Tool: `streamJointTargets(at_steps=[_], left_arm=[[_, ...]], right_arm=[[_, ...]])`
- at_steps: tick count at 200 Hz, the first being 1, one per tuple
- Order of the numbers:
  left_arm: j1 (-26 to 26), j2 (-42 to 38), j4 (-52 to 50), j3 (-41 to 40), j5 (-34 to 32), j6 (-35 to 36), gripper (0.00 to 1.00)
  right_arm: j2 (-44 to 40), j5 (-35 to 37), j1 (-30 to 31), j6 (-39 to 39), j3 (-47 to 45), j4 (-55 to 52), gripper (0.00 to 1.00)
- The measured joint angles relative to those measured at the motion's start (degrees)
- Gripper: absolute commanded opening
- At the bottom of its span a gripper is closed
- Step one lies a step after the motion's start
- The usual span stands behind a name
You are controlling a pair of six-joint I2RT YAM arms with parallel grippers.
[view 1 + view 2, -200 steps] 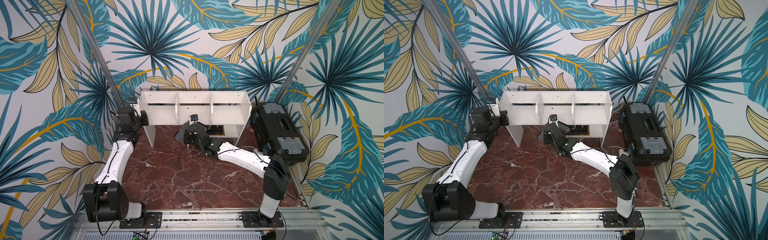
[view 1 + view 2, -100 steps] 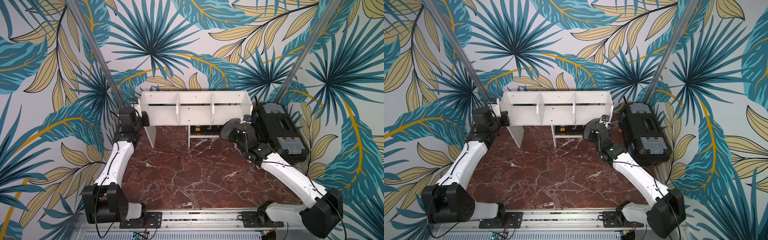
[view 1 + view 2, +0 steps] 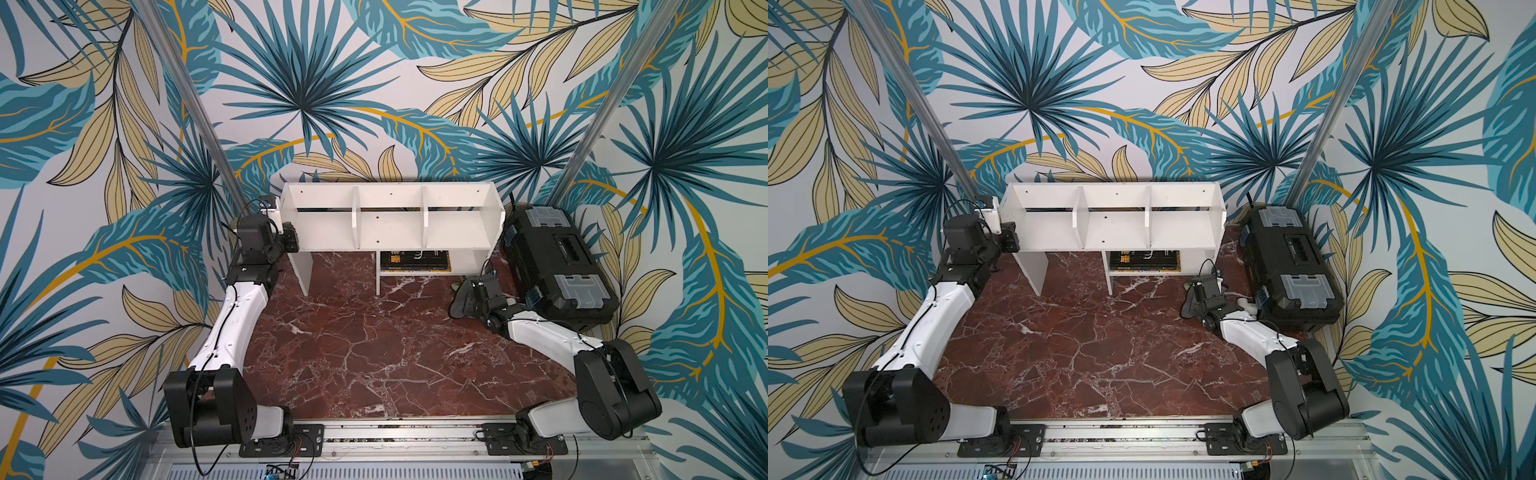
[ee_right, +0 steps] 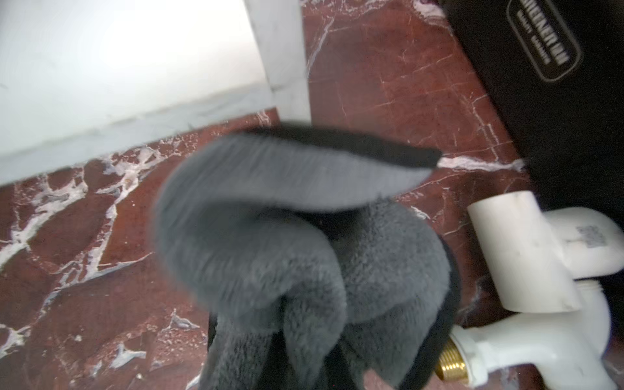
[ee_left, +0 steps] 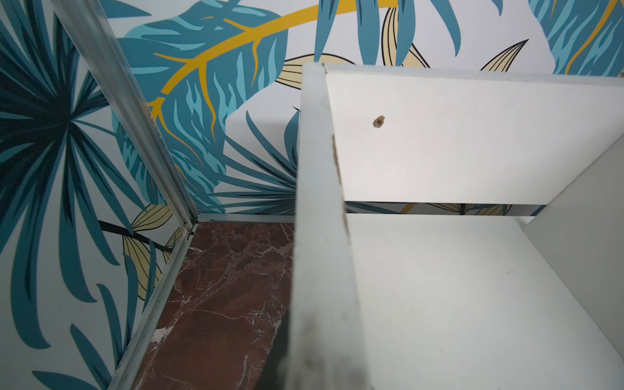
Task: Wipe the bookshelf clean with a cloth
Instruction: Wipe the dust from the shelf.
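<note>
Marble top (image 3: pixel 353 353): cloth (image 3: pixel 459 299) (grey) near bookshelf (image 3: pixel 390 232)

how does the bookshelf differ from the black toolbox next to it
The bookshelf is white, the toolbox black with grey latches. The bookshelf shows three open compartments; the toolbox is closed. The bookshelf sits square to the back wall, the toolbox at an angle. Both stand on the marble table.

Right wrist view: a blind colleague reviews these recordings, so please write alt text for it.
A bunched dark-grey cloth, slightly blurred, fills the foreground over a red marble table. Beyond it are a white bookshelf panel and a black toolbox, with a white pipe fitting with a brass thread lying against the toolbox.
</note>
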Motion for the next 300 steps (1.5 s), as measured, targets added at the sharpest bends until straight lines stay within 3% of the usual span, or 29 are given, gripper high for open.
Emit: streamJointTargets(at_steps=[51,109,144,191,243,266,300], left_arm=[[0.00,0.13,0.11,0.02,0.00,0.00,0.00],[0.00,0.20,0.15,0.02,0.02,-0.02,0.00],[0.00,0.26,0.28,0.02,0.04,-0.02,0.00],[-0.02,0.26,0.24,0.02,0.02,-0.02,0.00],[-0.04,0.26,0.17,0.02,-0.04,-0.02,0.00],[-0.07,0.26,0.15,0.02,-0.07,0.00,0.00],[-0.07,0.26,0.13,0.02,-0.11,0.00,0.00]], right_arm=[[-7.61,1.97,-1.51,-3.10,10.80,-1.73,0.00],[-0.39,0.42,-2.40,-3.21,-0.04,3.72,0.00],[0.31,-1.73,-1.44,-3.21,-0.22,4.98,0.00],[3.06,-0.72,10.25,-2.91,2.82,7.78,0.00],[15.21,2.10,24.81,0.07,14.71,10.25,0.00],[20.13,2.71,28.13,0.46,22.29,9.79,0.00],[20.41,4.94,30.91,0.09,31.32,6.71,0.00]])
